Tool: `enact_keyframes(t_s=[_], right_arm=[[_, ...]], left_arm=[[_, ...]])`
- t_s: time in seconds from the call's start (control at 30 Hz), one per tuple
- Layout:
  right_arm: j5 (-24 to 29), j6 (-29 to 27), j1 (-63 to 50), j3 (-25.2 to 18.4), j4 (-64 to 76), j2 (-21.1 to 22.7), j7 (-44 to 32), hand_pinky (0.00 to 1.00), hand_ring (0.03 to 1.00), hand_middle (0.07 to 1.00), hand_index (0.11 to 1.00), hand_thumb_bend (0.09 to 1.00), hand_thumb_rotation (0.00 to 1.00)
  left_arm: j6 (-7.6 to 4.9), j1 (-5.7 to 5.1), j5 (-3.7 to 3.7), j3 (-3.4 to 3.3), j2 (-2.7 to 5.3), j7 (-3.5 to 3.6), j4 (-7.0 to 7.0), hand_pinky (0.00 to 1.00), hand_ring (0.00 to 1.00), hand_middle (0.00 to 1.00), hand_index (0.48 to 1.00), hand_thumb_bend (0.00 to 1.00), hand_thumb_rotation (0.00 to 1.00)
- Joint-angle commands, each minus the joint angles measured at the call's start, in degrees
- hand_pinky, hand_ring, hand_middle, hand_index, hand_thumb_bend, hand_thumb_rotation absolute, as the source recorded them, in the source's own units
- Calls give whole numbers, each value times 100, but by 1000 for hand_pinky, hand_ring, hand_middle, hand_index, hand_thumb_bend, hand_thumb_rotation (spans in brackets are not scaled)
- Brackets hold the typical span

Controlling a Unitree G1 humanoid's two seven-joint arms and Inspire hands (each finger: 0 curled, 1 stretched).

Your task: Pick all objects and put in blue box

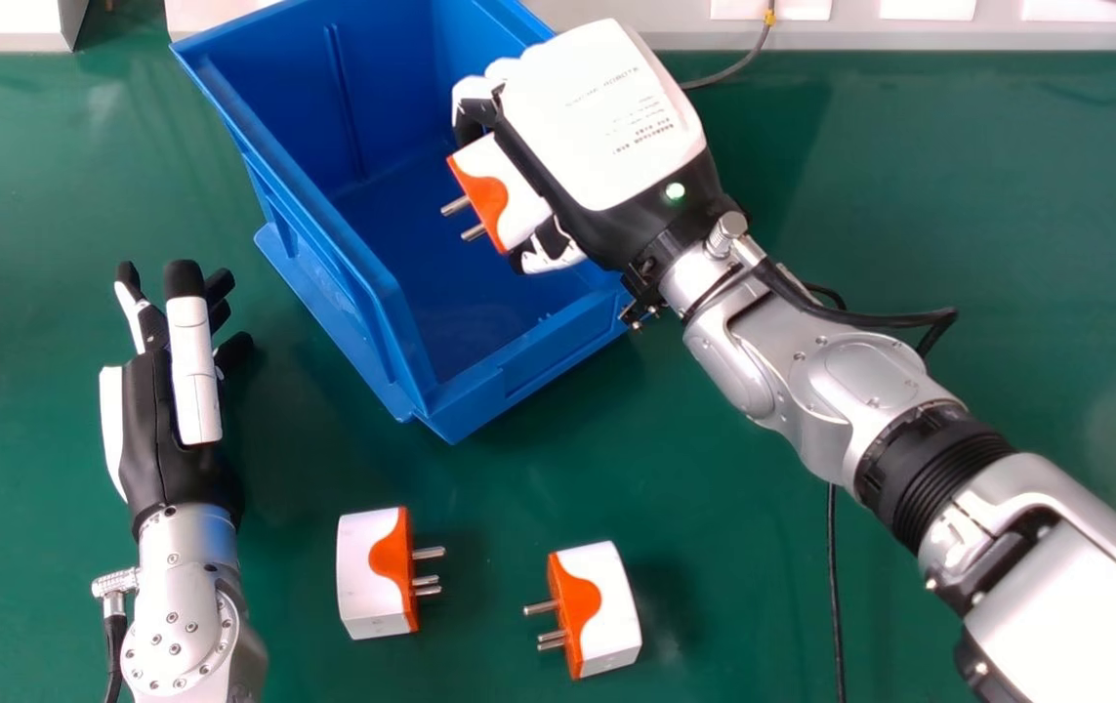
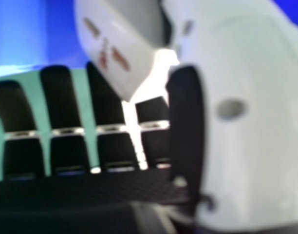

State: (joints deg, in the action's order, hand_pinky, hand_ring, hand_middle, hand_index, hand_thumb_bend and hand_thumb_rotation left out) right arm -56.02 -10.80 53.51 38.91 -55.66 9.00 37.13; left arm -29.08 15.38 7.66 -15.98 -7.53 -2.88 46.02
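The white-and-orange adapter (image 1: 518,200) over the blue box (image 1: 558,353) has its metal pins (image 1: 457,205) pointing to the robot's left and a little toward the robot, its long axis being slanted, while the left adapter (image 1: 367,576) and the right adapter (image 1: 608,605) lie with their pins facing each other on the green table (image 1: 733,547), which has a pale ledge (image 1: 909,35) behind its far edge. The right hand (image 1: 606,117) grips the raised adapter between thumb and fingers, and the left hand (image 1: 162,391), well open, is beside the box.
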Motion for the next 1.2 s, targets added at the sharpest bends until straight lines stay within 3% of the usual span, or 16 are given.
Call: enact_keyframes(t_s=[0.0, 0.13, 0.3, 0.47, 0.67, 0.83, 0.97, 1.17], right_arm=[[141, -27, -5, -132, 177, 44, 138, 639, 801, 831, 739, 812, 90], [138, -53, -27, -141, 172, 40, 244, 752, 896, 918, 812, 903, 121], [87, 43, -84, -151, 380, 88, 367, 824, 952, 961, 847, 959, 152], [40, 86, -187, -162, 627, 166, 515, 877, 979, 982, 861, 985, 187], [90, -48, -643, -354, 1462, 541, 575, 941, 997, 997, 890, 999, 233], [290, -654, -1364, -672, 2130, 974, 912, 918, 995, 999, 905, 1000, 272], [469, -1714, -1828, -862, 1918, 1247, 1794, 886, 986, 1000, 930, 1000, 355], [533, -2818, -2126, -1006, 1530, 1382, 2566, 862, 966, 984, 963, 1000, 547]], left_arm=[[42, 6, -66, 46, -17, -21, -47, 849, 907, 869, 953, 931, 987], [54, -2, -62, 42, -14, -24, -67, 848, 905, 866, 953, 939, 989], [60, -39, -80, 58, -1, -43, -142, 846, 904, 864, 952, 945, 990], [56, -37, -67, 46, -7, -19, -125, 846, 903, 864, 952, 946, 991], [46, -99, -72, 52, 10, -11, -209, 846, 903, 863, 952, 945, 991], [86, -180, -62, 49, 8, 11, -348, 848, 903, 862, 953, 945, 991], [117, -245, -70, 57, 14, 15, -458, 849, 903, 862, 953, 945, 991], [203, -352, -68, 56, 2, 19, -660, 849, 904, 862, 953, 945, 991]])
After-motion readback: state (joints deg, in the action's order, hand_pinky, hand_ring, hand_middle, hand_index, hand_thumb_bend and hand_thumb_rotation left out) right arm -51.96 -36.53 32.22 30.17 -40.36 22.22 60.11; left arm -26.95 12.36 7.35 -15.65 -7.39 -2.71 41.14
